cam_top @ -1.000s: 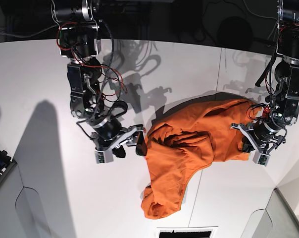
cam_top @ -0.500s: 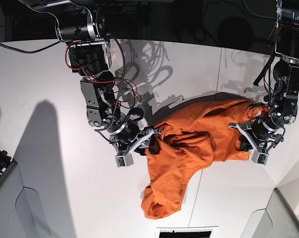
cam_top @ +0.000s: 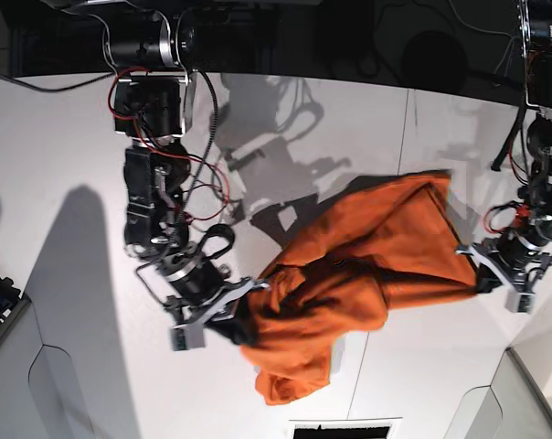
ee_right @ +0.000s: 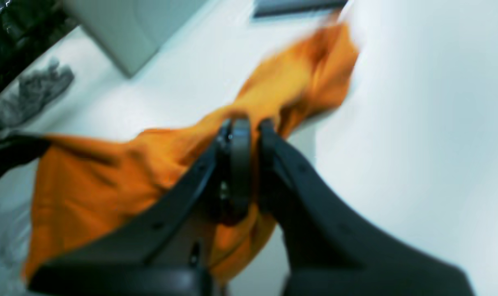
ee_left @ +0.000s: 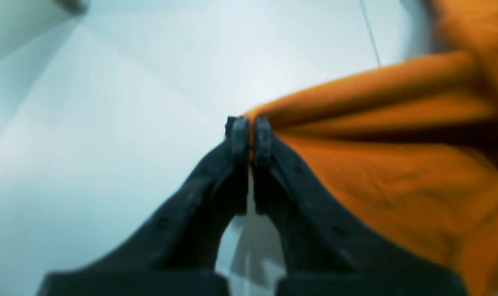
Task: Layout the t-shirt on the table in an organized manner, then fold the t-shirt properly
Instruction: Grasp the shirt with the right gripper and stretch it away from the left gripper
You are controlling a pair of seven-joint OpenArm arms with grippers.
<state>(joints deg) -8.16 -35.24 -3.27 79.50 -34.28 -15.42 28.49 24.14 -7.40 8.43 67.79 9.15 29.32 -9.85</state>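
t-shirt stretched crosswise between both grippers

Left claw, right claw clamped, spread apart.

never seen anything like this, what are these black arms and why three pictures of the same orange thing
It is a robot with two arms. One camera looks at the whole table; the other two sit on the wrists, looking along the black fingers, so they show close, blurry views. The orange thing is a t-shirt, crumpled on the white table. The right gripper is shut on one edge of it, the left gripper on the opposite edge, so the cloth hangs between them.
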